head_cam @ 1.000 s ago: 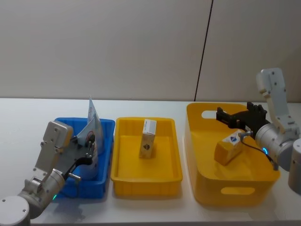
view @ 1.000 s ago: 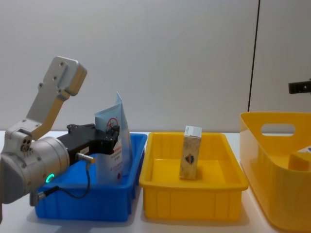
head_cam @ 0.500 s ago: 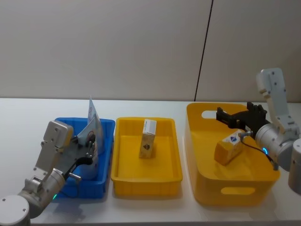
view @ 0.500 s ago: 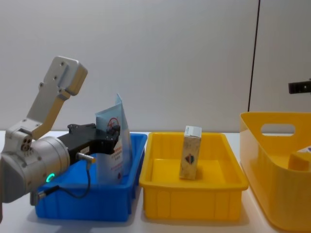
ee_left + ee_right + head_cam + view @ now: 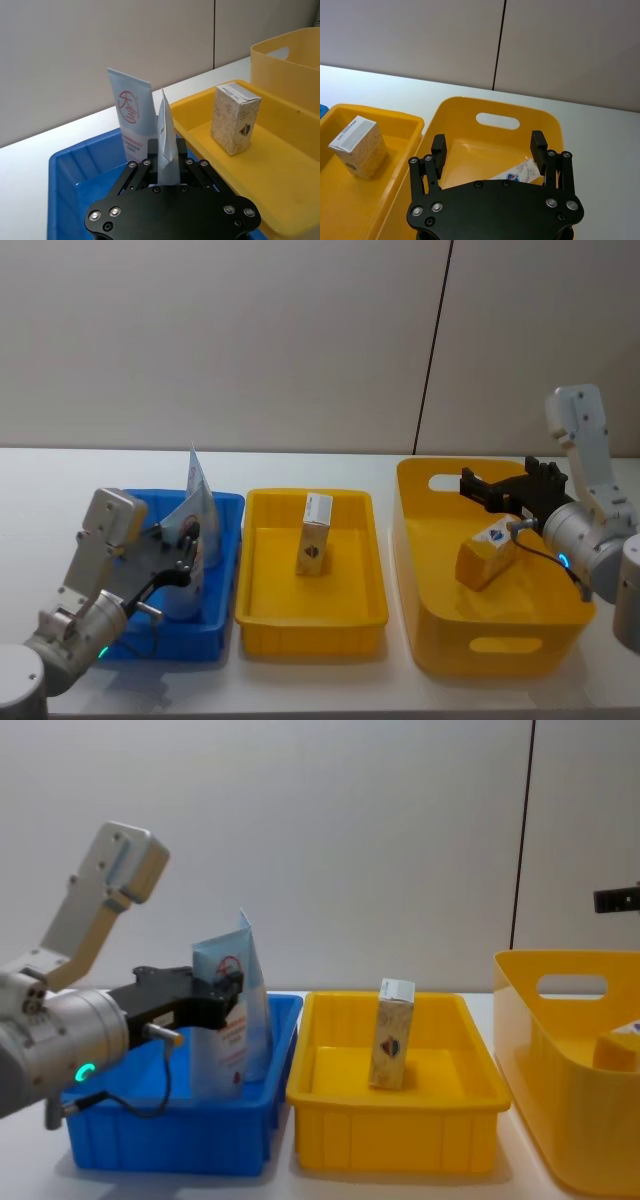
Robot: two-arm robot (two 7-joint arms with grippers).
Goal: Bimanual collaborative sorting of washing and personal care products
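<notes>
The big yellow tub (image 5: 450,640) sits at 3 o'clock on the white worktop (image 5: 60,480). The yellow tray (image 5: 313,635) is in the middle, and the blue bin (image 5: 190,645) is at 9 o'clock.

The left end effector (image 5: 164,152) is in the blue bin, clenched on a light-blue pouch (image 5: 165,130). The pouch looks soft and light, so it will likely bend and sag. A hold low on its body, where it is fuller, seems safer than one on the thin top edge. A hard squeeze could crush it. A second pouch (image 5: 132,122) stands just behind it.

The right end effector (image 5: 488,145) hangs over the tub with its fingers spread wide, grasping nothing. One small carton (image 5: 314,536) stands upright in the tray. The other carton (image 5: 486,558) lies tipped over in the tub. The cartons look stiff and light, with flat sides. Pinching two flat sides across the middle should work.

The left wrist view shows the two pouches apart, with the held one seen edge-on. In the chest view they look almost like one. The head view shows most of the carton in the tub, but in the chest view only a corner peeks over the rim. The right wrist view shows the open fingers right above that carton.
</notes>
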